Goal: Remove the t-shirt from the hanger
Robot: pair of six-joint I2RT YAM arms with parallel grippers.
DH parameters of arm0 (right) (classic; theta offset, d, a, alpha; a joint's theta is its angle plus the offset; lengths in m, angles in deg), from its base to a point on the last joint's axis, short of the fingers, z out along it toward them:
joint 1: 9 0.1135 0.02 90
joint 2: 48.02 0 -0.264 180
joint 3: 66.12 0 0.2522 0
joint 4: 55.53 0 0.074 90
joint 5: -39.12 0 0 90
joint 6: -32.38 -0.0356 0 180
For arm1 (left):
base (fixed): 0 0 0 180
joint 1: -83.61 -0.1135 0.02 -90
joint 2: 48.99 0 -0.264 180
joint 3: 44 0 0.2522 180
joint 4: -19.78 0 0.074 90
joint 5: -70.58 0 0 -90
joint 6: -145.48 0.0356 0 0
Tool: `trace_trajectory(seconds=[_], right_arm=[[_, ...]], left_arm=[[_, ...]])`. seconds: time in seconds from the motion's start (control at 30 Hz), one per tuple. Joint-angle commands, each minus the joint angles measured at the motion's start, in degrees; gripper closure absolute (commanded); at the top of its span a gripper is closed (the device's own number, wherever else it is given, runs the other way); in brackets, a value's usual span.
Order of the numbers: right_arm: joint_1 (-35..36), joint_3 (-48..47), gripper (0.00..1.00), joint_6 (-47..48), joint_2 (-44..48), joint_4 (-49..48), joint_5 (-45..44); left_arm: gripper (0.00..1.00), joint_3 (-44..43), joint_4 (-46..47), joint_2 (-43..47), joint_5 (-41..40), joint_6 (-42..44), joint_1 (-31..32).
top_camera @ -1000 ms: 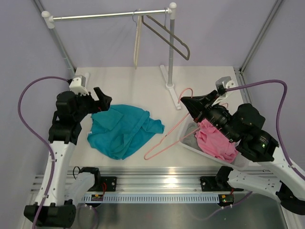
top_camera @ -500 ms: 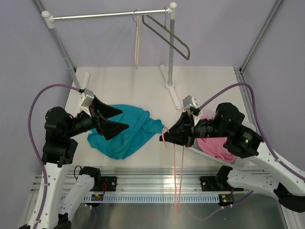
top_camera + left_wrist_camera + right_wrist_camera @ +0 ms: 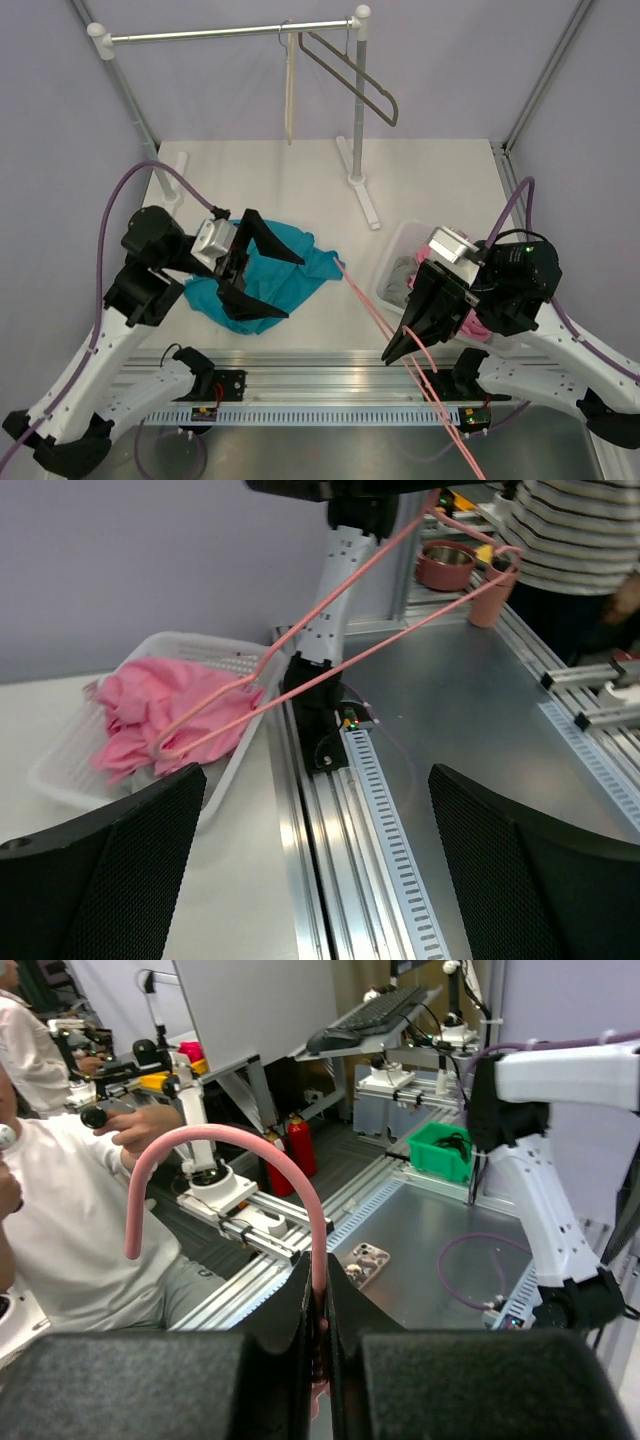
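Note:
The teal t-shirt (image 3: 318, 265) lies crumpled on the table, left of centre. The pink hanger (image 3: 365, 298) is apart from it and slants from the shirt's right edge out past the near rail. My right gripper (image 3: 392, 352) is shut on the hanger near its hook. In the right wrist view the jaws (image 3: 318, 1295) pinch the stem and the hook (image 3: 220, 1140) curves above them. My left gripper (image 3: 294, 288) is open and empty above the t-shirt. In the left wrist view its fingers (image 3: 120, 870) frame the rail, and the hanger (image 3: 330, 610) shows ahead.
A white basket (image 3: 395, 250) holding a pink garment (image 3: 150, 705) sits at the table's right, under my right arm. A clothes rack stands at the back with a cream hanger (image 3: 290, 90) and a grey hanger (image 3: 360, 80); its post (image 3: 357, 170) rises behind the shirt.
My right gripper has swung the pink hanger down and toward the near edge, away from the t-shirt. My left gripper has moved right over the t-shirt and stayed open.

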Motion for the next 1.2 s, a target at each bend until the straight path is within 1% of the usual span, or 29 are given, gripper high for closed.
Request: trace_trajectory(seconds=[0.0, 0.07, 0.17, 0.3, 0.47, 0.57, 0.67, 0.7, 0.73, 0.77, 0.8, 0.87, 0.93, 0.97, 1.0, 1.17], right_arm=[[-0.1, -1.7, 1.0, -11.6, -2.5, -12.8, 2.6], [-0.1, -2.5, 1.0, -13.7, -4.7, -14.8, 2.3], [-0.1, -2.6, 1.0, -17.8, -7.1, -19.0, 2.6], [-0.1, -2.0, 1.0, -17.4, -7.7, -19.7, 3.0], [-0.1, -1.7, 1.0, -16.3, -8.6, -19.8, 3.2], [-0.1, -1.5, 1.0, -16.4, -9.6, -20.5, 2.6], [-0.1, -1.0, 1.0, -17.4, -10.6, -23.2, 2.1], [-0.1, -0.9, 1.0, -18.1, -11.3, -24.0, 2.0], [0.0, -0.5, 1.0, -20.8, -12.2, -26.4, 2.3], [0.0, -0.5, 1.0, -20.9, -12.2, -26.4, 2.3], [-0.1, -0.4, 1.0, -21.7, -12.9, -28.9, 2.4], [0.0, -0.3, 1.0, -22.7, -13.4, -29.8, 2.2], [-0.1, -0.3, 1.0, -22.9, -13.8, -29.9, 2.3], [-0.1, -0.2, 1.0, -22.9, -13.9, -29.9, 2.5], [-0.1, -0.1, 1.0, -22.9, -14.0, -30.0, 2.6], [0.0, -0.2, 1.0, -22.9, -14.2, -30.2, 3.8]], left_arm=[[0.08, -6.5, 4.1, -7.3, 1.2, 6.1, 8.4], [0.1, -9.6, 3.6, -9.6, 0.2, 8.0, 12.5], [0.11, -13.4, 1.5, -13.4, -0.7, 12.4, 15.1], [0.12, -14.6, 0.1, -16.2, -1.1, 15.6, 19.2], [0.15, -14.3, -0.9, -19.5, -0.2, 17.8, 22.4], [0.22, -14.6, -1.0, -21.4, 2.5, 17.4, 23.1], [0.33, -14.7, -0.9, -23.3, 3.9, 16.1, 23.5], [0.34, -14.9, -0.8, -23.8, 3.9, 15.6, 23.6], [0.36, -14.9, -0.8, -24.6, 4.2, 15.7, 24.2], [0.36, -14.9, -0.7, -24.9, 4.2, 15.7, 24.2], [0.39, -14.9, -0.6, -25.2, 4.5, 15.8, 24.3], [0.45, -15.2, -0.4, -25.9, 6.7, 15.9, 24.3], [0.6, -15.3, 0.2, -26.0, 8.3, 15.9, 24.3], [0.71, -15.3, 0.7, -26.0, 10.2, 15.7, 24.3], [1.0, -15.3, 1.0, -25.9, 10.7, 15.6, 24.4], [1.0, -14.0, 1.2, -24.6, 11.3, 15.2, 24.8]])
